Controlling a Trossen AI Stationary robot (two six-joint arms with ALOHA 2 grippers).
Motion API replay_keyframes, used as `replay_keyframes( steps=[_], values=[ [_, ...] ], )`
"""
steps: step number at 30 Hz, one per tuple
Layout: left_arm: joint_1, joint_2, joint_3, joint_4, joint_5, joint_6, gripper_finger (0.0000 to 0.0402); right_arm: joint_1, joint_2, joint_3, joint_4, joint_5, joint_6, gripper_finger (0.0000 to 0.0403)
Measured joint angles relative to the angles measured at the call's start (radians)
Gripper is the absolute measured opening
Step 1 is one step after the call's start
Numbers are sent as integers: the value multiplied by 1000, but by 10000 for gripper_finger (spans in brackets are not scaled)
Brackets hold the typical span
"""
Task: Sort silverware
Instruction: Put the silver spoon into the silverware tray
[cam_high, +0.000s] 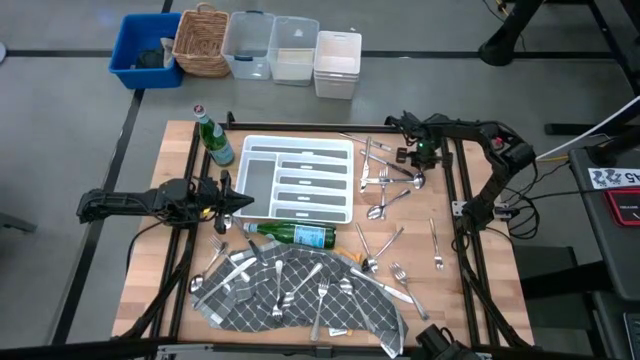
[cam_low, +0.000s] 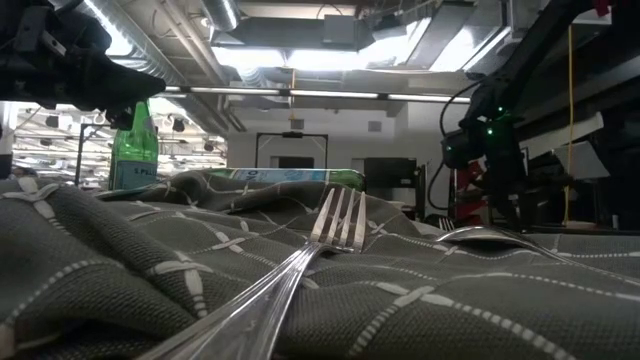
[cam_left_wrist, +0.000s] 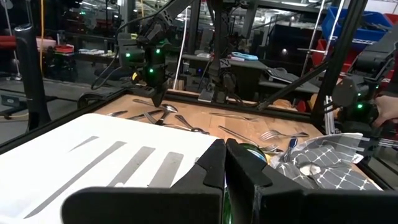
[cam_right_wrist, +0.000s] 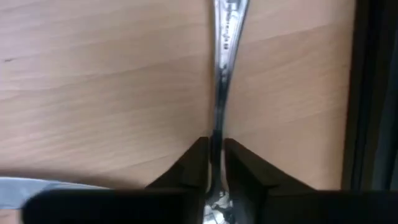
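Note:
Silverware lies scattered on the wooden table: several pieces on its right half (cam_high: 385, 205), more on a grey checked cloth (cam_high: 300, 295) at the near edge, with a fork (cam_low: 335, 225) close up in the low view. The white compartmented tray (cam_high: 247, 150) sits mid-table. My right gripper (cam_high: 415, 165) points down at the far right, closing on one slim silver piece (cam_right_wrist: 224, 37). My left gripper (cam_high: 235, 200) waits level and shut by the tray's left side, with nothing in it. My right gripper is closing on the silver piece at its narrow neck (cam_right_wrist: 217, 134), between its two fingers (cam_right_wrist: 198, 163). The fingers come from above, pointing down, and stand across the piece. The piece lies along the wooden table top; its patterned wider end stretches away from the fingers.
One green bottle (cam_high: 212, 140) stands upright at the tray's far left corner; another (cam_high: 295, 235) lies on its side just near of the tray. A black frame rail (cam_high: 450, 190) runs close by my right gripper. Bins and a basket (cam_high: 200, 40) stand beyond the table.

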Motion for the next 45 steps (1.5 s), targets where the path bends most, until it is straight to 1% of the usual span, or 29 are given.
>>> replay_keyframes(
  steps=[2,4,10,16,21,25,32,45],
  values=[
    [0,0,0,0,0,0,0,0,0,0,1,-1,-3,18],
    [0,0,0,0,0,0,0,1,1,0,0,-1,-15,10],
    [0,0,0,0,0,0,0,0,2,-1,-1,-19,-23,26],
    [0,0,0,0,0,0,0,0,2,-2,-1,-38,-64,6],
    [0,0,0,0,0,0,0,-1,2,-2,-2,-59,-78,10],
    [0,0,0,0,0,-1,0,-1,1,7,-15,-73,-108,6],
    [0,0,0,0,0,-7,0,1,5,29,-62,-140,-128,5],
    [0,0,0,0,0,-8,0,2,4,31,-77,-163,-194,2]
  ],
)
